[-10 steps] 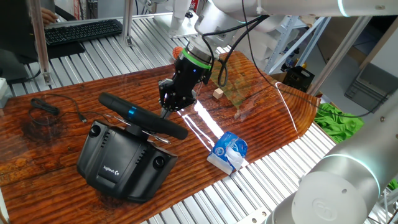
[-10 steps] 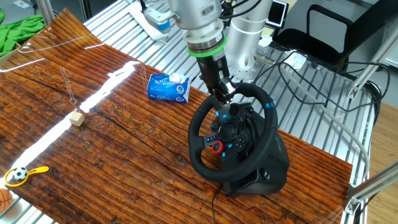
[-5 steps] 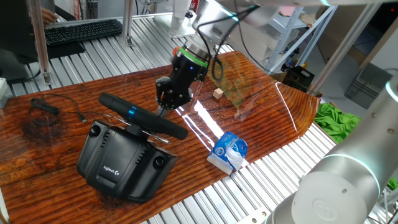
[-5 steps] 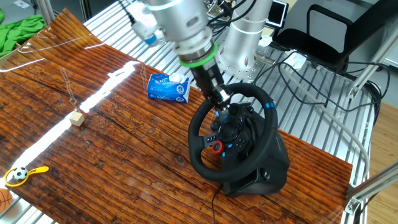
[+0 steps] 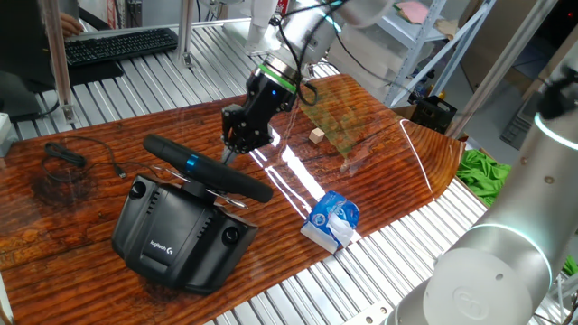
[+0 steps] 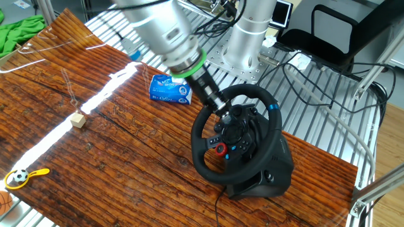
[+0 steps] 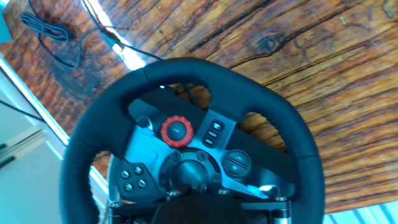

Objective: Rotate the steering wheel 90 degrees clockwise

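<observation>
The steering wheel [image 6: 235,133] sits on its bulky black Logitech base [image 5: 177,233] at the near end of the wooden table [image 6: 95,157], rim tilted up, blue mark [image 6: 273,108] at the upper right of the rim in the other fixed view. The gripper [image 6: 222,108] is right down at the wheel's hub, arm slanting in from above the tissue pack [image 6: 170,89]. From one fixed view, the gripper [image 5: 231,152] is on the far side of the wheel [image 5: 206,168], with the blue mark [image 5: 191,163] facing the camera. Those fingers are closed, not pinching the rim. Hand view: the wheel [image 7: 193,149] fills the picture, red dial [image 7: 176,131] left of the hub, button clusters around it, a black cable [image 7: 53,37] looping on the wood beyond. A small wooden block [image 6: 77,120] sits well apart along the glare streak, and a keyboard [image 5: 120,44] lies off the table.
</observation>
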{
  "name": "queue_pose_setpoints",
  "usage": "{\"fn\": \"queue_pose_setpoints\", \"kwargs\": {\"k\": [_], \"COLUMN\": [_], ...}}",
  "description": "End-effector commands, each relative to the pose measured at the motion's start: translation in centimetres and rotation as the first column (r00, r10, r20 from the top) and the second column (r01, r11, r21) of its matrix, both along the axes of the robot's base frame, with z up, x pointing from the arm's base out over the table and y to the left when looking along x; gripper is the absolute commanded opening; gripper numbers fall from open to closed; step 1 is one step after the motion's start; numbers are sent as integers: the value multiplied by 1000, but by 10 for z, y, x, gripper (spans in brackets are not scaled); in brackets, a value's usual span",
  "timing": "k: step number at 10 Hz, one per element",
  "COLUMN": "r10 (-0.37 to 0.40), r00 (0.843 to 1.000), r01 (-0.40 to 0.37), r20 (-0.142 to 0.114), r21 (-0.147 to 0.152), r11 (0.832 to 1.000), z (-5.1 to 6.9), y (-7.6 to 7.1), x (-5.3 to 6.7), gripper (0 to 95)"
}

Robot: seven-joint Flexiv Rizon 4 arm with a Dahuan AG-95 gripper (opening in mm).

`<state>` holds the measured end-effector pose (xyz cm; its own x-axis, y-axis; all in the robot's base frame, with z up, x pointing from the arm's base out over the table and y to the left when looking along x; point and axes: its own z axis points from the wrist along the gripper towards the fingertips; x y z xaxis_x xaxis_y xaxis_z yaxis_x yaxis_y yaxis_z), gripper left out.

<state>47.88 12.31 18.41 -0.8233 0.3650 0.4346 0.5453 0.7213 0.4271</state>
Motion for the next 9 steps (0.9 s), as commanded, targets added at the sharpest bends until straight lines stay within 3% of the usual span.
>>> {"fn": "queue_pose_setpoints", "kwargs": {"k": [1, 4, 9], "r10": [-21, -37, -21], "r00": [1000, 999, 1000], "r01": [21, 37, 20], "r20": [-9, -17, -21], "r21": [12, 7, -28], "r11": [1000, 999, 999], "z": [1, 2, 2], "y": [2, 2, 2], "x": [6, 13, 12], "gripper": [0, 0, 0]}}
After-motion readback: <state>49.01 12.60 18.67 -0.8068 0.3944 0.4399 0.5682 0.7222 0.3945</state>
